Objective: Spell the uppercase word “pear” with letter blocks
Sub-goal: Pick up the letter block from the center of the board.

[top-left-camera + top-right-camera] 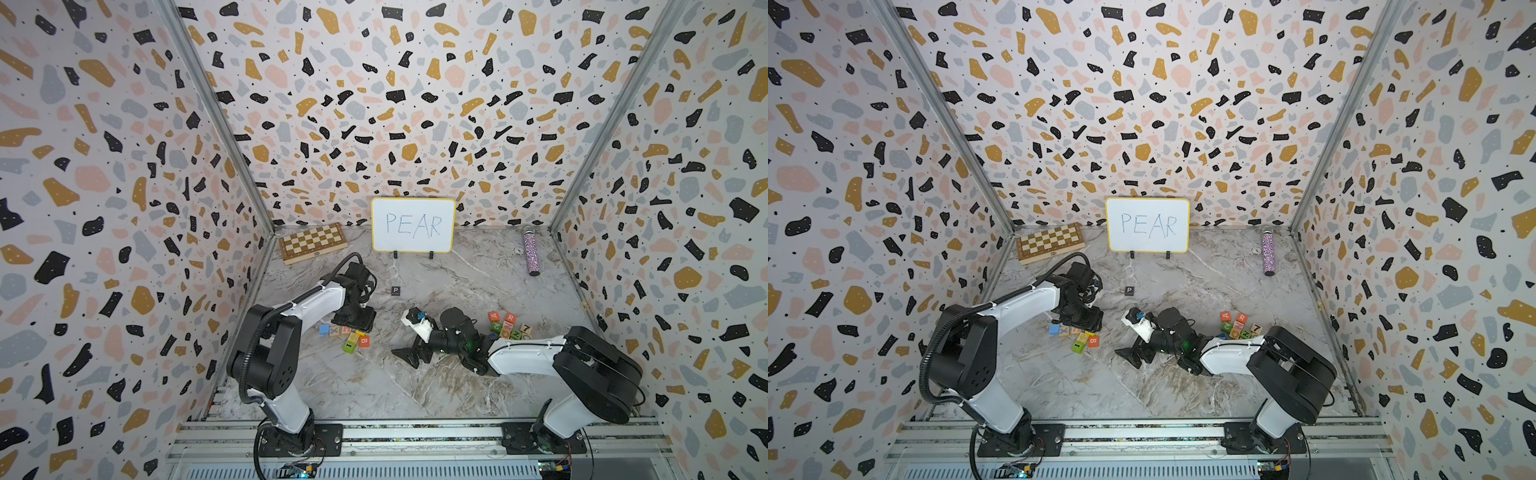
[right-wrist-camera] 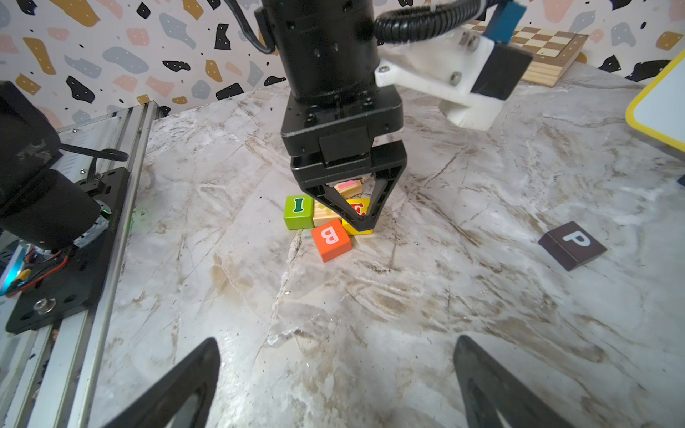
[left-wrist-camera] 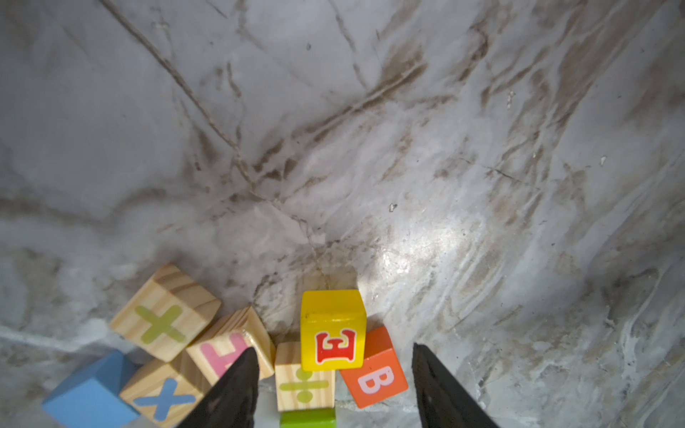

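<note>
The yellow E block (image 3: 333,329) lies tilted on top of a small heap of cubes. My left gripper (image 3: 333,348) points straight down over it, open, with one fingertip on each side and a gap to both. The E block (image 2: 356,212) is half hidden behind those fingers (image 2: 365,221). The black P block (image 1: 395,290) lies alone towards the back of the table. The orange-red A block (image 1: 494,316) and R block (image 1: 510,319) sit at the far edge of the right-hand heap. My right gripper (image 2: 337,340) is open and low over bare table, holding nothing.
An orange-red B cube (image 3: 374,370), a green I cube (image 2: 298,212), a blue cube (image 3: 89,392) and plain-wood cubes (image 3: 165,313) crowd the E block. More cubes (image 1: 515,331) lie under my right forearm. A whiteboard (image 1: 412,224), chessboard (image 1: 312,242) and glitter tube (image 1: 531,253) stand at the back.
</note>
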Controlling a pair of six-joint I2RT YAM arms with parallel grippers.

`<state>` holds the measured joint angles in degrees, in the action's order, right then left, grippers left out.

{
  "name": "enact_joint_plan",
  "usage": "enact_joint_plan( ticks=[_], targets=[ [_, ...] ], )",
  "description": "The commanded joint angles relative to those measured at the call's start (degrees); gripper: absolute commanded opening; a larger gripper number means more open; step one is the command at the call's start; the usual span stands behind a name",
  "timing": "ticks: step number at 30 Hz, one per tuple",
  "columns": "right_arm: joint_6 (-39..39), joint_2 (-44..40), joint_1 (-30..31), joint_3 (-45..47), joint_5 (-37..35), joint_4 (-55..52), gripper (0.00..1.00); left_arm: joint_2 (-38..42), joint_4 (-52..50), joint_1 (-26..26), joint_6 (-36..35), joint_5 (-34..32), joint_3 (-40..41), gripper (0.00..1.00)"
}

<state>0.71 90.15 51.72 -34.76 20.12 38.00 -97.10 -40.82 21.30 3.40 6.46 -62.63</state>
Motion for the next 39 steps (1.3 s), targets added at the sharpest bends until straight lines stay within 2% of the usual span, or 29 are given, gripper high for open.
enact_joint_plan(
  ticks=[1,3,22,32,39],
  targets=[
    [-0.4,-0.9,0.2,-0.5,-0.1,0.2,0.99,-1.0,0.7,0.3,-0.7,-0.2,-0.3,0.63],
    [-0.4,-0.9,0.2,-0.6,-0.3,-0.1,0.99,-1.3,0.8,0.3,-0.8,0.2,-0.4,0.59],
    [-0.7,-0.4,0.4,-1.2,0.3,-0.6,0.99,-3.8,2.8,0.4,0.0,-1.3,0.9,0.55],
    [-0.6,-0.1,0.4,-1.5,0.2,-1.0,0.99,-4.2,2.3,0.4,0.3,-1.1,1.2,0.47],
    [-0.5,-0.1,0.3,-1.5,0.1,-1.2,0.99,-4.7,1.5,0.4,0.5,-1.2,1.0,0.47]
  ],
)
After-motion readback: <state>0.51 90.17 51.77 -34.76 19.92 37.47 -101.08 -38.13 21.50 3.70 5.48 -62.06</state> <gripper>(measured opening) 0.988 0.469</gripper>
